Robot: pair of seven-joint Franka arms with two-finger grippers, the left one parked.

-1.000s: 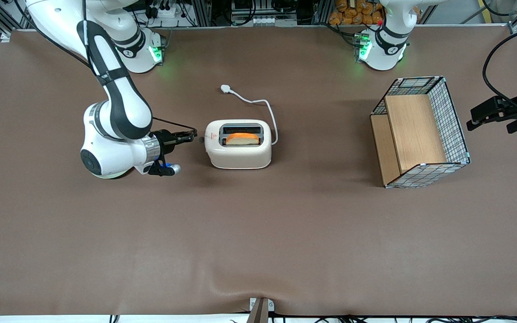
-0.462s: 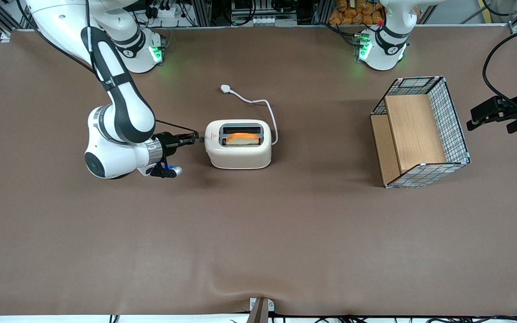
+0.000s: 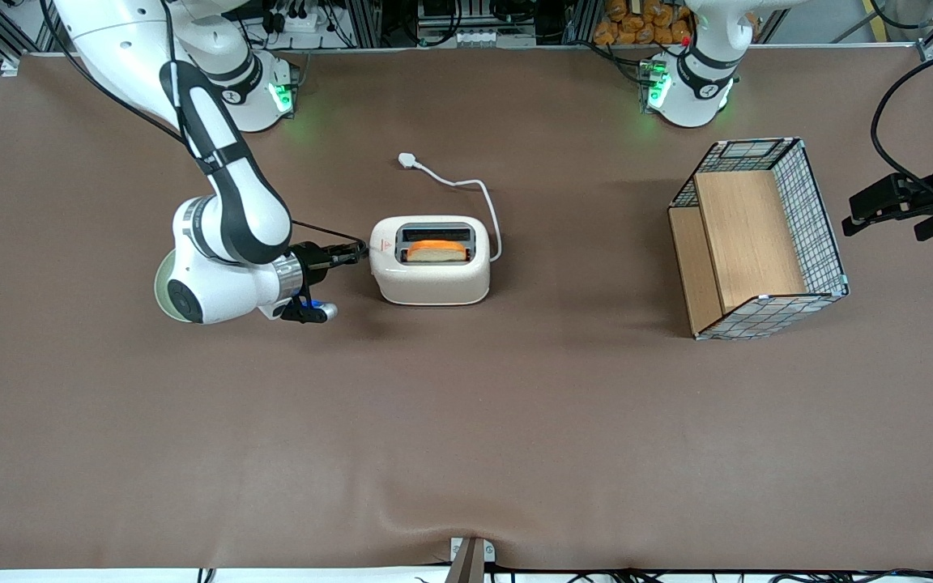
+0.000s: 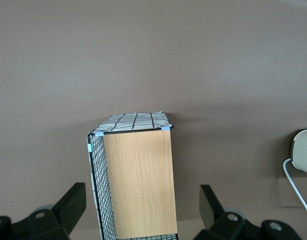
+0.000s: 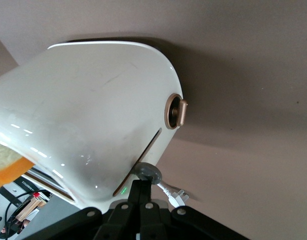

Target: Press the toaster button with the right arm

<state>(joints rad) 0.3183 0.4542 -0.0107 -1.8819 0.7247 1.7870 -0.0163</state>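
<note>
The cream-white toaster (image 3: 434,279) stands mid-table with a slice of bread (image 3: 436,252) in the slot nearer the front camera. My right arm's gripper (image 3: 359,256) is shut and empty, slanting down at the toaster's short end by the red mark (image 3: 385,244). In the right wrist view the shut fingertips (image 5: 140,184) touch the small pale grey round toaster button (image 5: 148,172), which sticks out of a slit in the toaster (image 5: 88,120). A bronze round dial (image 5: 174,111) sits on the same end. In the front view the fingers hide the button.
The white cord (image 3: 489,206) runs from the toaster to a plug (image 3: 408,160) lying farther from the front camera. A wire basket with wooden panels (image 3: 758,235) stands toward the parked arm's end; it also shows in the left wrist view (image 4: 136,185).
My right arm has moved toward the toaster. The shut fingertips have closed the small gap and now reach its short end at the button. The toaster has not moved.
</note>
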